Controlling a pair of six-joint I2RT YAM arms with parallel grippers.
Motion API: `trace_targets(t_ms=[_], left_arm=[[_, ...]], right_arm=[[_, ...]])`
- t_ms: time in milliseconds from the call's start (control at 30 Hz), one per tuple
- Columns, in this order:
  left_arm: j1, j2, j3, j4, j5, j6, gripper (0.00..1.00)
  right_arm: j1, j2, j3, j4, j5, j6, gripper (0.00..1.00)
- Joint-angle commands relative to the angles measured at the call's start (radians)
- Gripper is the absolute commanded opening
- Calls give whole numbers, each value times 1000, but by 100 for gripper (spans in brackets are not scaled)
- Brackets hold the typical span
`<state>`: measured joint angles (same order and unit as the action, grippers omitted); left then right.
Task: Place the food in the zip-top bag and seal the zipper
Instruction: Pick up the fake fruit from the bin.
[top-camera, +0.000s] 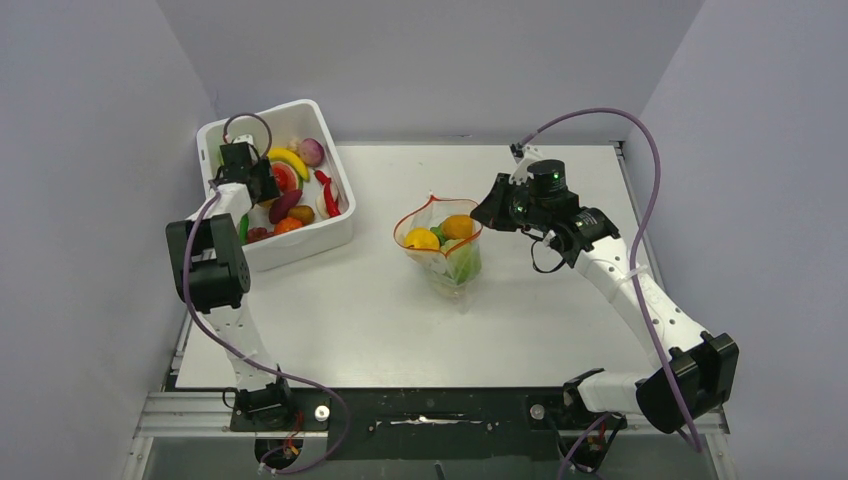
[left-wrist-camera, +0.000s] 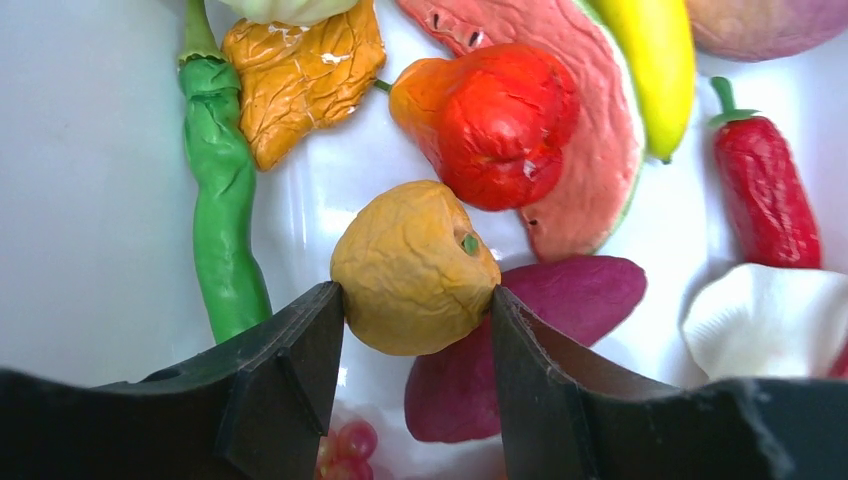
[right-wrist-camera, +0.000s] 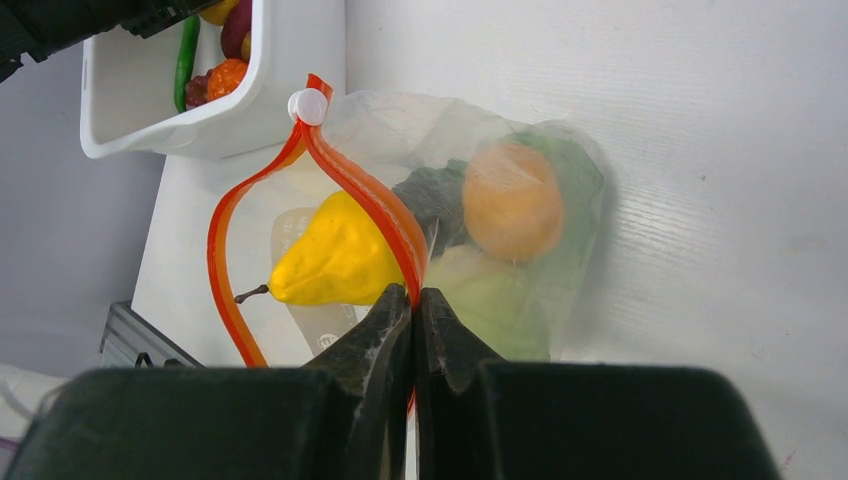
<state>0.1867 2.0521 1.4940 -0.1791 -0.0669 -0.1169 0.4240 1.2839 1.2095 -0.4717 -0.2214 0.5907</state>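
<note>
The clear zip-top bag (top-camera: 447, 250) stands at the table's middle with its mouth open. It holds a yellow pear (right-wrist-camera: 335, 262), an orange round fruit (right-wrist-camera: 512, 200) and green lettuce (right-wrist-camera: 500, 305). My right gripper (right-wrist-camera: 412, 292) is shut on the bag's red-orange zipper strip (right-wrist-camera: 345, 180) and holds the right side of the mouth up (top-camera: 482, 214). My left gripper (left-wrist-camera: 415, 293) is down in the white tub (top-camera: 300, 245). Its fingers press both sides of a wrinkled yellow-orange round fruit (left-wrist-camera: 410, 260).
The tub at the back left also holds a banana (left-wrist-camera: 655, 60), a red chilli (left-wrist-camera: 765, 195), a green chilli (left-wrist-camera: 225, 230), a dark purple piece (left-wrist-camera: 580, 290), a red fruit (left-wrist-camera: 500, 125) and more. A white slider (right-wrist-camera: 308, 106) sits on the zipper's far end.
</note>
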Motion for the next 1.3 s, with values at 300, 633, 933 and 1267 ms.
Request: trace_targets(t_ms=[300,633,933,1267], left_arm=[[-21,-250,-109,55,44,-110,33],[-37,-456,-245,63,171,-145,33],[-51,-591,-299,57,340,-163,33],[-185,-736,-316,77,465,-163,33]], right_arm=[[-3,-56,-4,69,-9,11,0],[1,-66,-37,96,0,31,0],[7,-39,-27,101,-8,33,0],[12,-4,3,89,-13,52,0]])
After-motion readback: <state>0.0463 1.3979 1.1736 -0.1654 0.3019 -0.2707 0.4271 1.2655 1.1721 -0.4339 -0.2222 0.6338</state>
